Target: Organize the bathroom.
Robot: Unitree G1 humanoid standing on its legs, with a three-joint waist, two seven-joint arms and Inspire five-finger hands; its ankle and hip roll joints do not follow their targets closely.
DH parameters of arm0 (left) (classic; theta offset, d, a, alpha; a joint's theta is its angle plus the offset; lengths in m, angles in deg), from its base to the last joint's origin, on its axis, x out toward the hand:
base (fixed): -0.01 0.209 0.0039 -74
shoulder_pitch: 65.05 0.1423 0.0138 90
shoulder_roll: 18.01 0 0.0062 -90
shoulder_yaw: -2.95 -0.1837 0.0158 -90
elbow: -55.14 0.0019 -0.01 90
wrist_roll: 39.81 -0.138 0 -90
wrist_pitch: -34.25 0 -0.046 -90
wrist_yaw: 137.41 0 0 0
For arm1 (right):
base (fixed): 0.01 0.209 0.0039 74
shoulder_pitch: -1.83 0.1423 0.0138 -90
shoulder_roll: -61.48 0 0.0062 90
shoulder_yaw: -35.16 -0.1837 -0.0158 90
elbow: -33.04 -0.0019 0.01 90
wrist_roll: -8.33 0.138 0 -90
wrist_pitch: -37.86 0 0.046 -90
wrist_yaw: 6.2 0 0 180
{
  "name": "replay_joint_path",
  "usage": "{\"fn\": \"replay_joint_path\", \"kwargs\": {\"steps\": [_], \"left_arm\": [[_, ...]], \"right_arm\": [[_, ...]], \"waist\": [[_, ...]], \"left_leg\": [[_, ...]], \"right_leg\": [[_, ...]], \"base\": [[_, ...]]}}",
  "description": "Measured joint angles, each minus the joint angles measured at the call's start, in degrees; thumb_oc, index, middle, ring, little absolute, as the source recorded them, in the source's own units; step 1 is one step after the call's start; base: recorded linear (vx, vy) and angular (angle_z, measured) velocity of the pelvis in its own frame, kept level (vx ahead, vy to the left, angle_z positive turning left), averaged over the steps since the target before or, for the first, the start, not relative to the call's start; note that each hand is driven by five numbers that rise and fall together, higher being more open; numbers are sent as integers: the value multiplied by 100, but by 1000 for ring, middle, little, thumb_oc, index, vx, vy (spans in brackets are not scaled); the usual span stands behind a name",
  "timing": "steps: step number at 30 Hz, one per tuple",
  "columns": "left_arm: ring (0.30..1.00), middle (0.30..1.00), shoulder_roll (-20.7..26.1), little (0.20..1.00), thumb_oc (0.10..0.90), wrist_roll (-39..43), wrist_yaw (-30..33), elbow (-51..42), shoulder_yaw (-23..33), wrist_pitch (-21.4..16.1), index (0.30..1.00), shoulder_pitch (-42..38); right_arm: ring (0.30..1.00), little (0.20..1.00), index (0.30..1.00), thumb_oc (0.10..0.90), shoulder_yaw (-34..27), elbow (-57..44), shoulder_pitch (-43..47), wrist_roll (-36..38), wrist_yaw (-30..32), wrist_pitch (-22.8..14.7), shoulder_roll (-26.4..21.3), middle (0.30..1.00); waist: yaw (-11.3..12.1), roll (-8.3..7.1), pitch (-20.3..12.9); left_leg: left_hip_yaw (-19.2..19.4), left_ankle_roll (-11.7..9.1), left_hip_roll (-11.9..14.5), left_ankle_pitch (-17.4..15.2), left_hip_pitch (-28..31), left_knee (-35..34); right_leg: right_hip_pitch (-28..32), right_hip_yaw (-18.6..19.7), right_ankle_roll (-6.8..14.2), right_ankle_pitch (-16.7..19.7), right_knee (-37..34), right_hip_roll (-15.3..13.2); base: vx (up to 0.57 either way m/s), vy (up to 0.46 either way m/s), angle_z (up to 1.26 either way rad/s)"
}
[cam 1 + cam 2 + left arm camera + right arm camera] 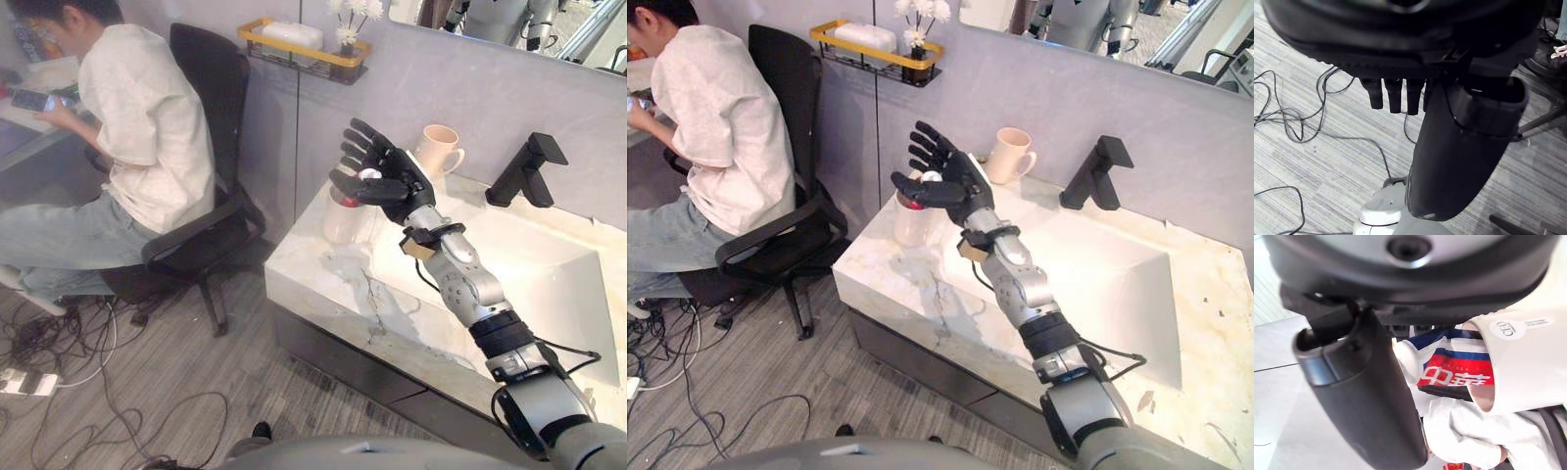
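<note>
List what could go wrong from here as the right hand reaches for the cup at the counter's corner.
1. The opaque cup stands near the counter's left edge; the open right hand hovering over it could knock it to the floor.
2. A person sits in a chair close to that edge, within range of a falling cup.
3. The pink mug stands just behind the hand; an arm swing might clip it.

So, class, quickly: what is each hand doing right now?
Right hand: open, fingers spread above the cup at the counter's corner.
Left hand: open, hanging idle at the robot's side.
</note>
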Motion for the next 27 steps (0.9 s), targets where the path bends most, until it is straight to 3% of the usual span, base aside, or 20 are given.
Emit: {"fn": "replay_joint_path", "kwargs": {"steps": [11,16,21,27], "left_arm": [[900,900,-35,900,800,0,67,-4,1,5,900,0],[900,900,-42,900,800,0,76,-1,7,10,900,-29],[900,900,-41,900,800,-58,101,50,18,16,900,-56],[900,900,-59,900,800,-71,125,173,14,-3,900,-152]], "right_arm": [[900,900,900,800,-22,-3,1,-311,234,41,-109,900],[900,900,900,800,-131,-252,2,-692,276,40,-541,900],[900,900,900,800,-745,-921,-31,-707,465,36,-995,900],[900,900,900,800,-1550,-1736,-449,-605,933,17,-1030,900]], "waist": [[-18,-14,-9],[-68,-56,-22],[-344,-176,-22],[-673,-239,-12]], "left_leg": [[78,0,-20,-2,23,0],[145,2,-54,-3,18,-1],[287,12,-63,-11,35,-2],[592,33,-46,-103,113,-7]], "right_leg": [[-16,66,21,15,1,-20],[-56,116,66,48,2,-54],[-117,270,126,135,6,-65],[-219,610,195,292,6,-61]], "base": [[-47,32,-3],[-73,62,-6],[-90,82,-14],[-87,72,-31]]}}
